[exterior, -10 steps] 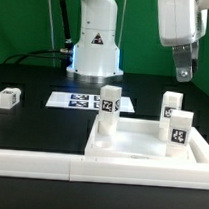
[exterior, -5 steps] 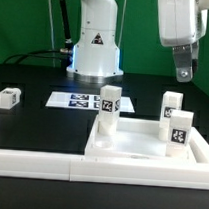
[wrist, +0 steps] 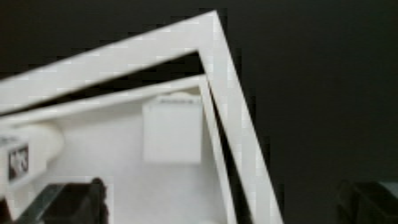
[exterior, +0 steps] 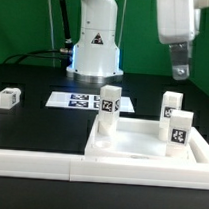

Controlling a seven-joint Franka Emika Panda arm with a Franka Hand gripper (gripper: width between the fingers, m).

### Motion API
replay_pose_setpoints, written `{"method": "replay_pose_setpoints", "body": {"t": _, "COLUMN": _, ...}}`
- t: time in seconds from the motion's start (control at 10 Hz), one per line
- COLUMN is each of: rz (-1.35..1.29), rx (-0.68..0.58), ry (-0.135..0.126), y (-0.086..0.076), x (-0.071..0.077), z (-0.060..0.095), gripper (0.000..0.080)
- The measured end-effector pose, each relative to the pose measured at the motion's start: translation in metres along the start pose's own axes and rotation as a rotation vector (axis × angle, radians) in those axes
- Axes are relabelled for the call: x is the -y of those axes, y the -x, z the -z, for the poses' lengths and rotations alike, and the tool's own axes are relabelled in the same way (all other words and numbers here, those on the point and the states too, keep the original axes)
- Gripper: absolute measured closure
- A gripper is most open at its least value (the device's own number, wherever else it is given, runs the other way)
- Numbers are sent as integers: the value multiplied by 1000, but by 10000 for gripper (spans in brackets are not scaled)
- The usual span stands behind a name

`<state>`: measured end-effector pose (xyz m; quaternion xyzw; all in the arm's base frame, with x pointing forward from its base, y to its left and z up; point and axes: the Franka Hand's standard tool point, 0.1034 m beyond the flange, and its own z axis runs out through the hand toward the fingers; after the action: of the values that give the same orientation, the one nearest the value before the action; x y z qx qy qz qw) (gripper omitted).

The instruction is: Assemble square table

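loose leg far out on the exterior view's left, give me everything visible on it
The loose leg is a short white block, plastic by its look, lying on the black table with black-and-white tags on its top and right side. It sits near another white piece at the exterior view's left, apart from the marker board and the square slab. Only the table touches it. The wrist view does not show it.

The tool point(exterior: 180, 69) is cut off by the exterior view's top edge with the arm above it out of sight — its fingers merge into one blurred shape. In the wrist view only dark fingertips point(wrist: 68, 202) show, and a leg point(wrist: 32, 150) is cropped, its tag unreadable.
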<state>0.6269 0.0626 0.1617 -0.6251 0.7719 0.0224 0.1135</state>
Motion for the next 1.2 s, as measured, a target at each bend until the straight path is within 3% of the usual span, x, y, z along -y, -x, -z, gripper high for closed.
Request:
{"method": "replay_pose_setpoints", "body": {"t": 0.1, "rz": 76, "rx": 1, "ry": -20, "y": -22, "x": -7, "z": 14, "gripper": 151}}
{"method": "replay_pose_setpoints", "body": {"t": 0.3, "rz": 323, "rx": -10, "ry": -20, "y": -63, "x": -19, "z": 29, "gripper": 151}}
{"method": "replay_pose_setpoints", "body": {"t": 0.4, "rz": 399, "rx": -23, "ry": -30, "y": -76, "x": -15, "z": 30, "gripper": 151}}
{"method": "replay_pose_setpoints", "body": {"t": 0.6, "rz": 542, "rx": -37, "ry": -27, "y": -74, "x": -16, "z": 23, "gripper": 151}}
{"method": "replay_pose_setpoints", "body": {"t": 1.0, "rz": 789, "rx": -42, "ry": -21, "y": -76, "x": -16, "z": 23, "gripper": 151}}
{"method": "replay_pose_setpoints", "body": {"t": 1.1, "rz": 891, "rx": -49, "ry": -28, "y": -80, "x": -16, "z": 22, "gripper": 151}}
{"method": "replay_pose_setpoints", "body": {"t": 1.2, "rz": 972, "rx": -79, "ry": -48, "y": -102, "x": -27, "z": 18, "gripper": 151}}
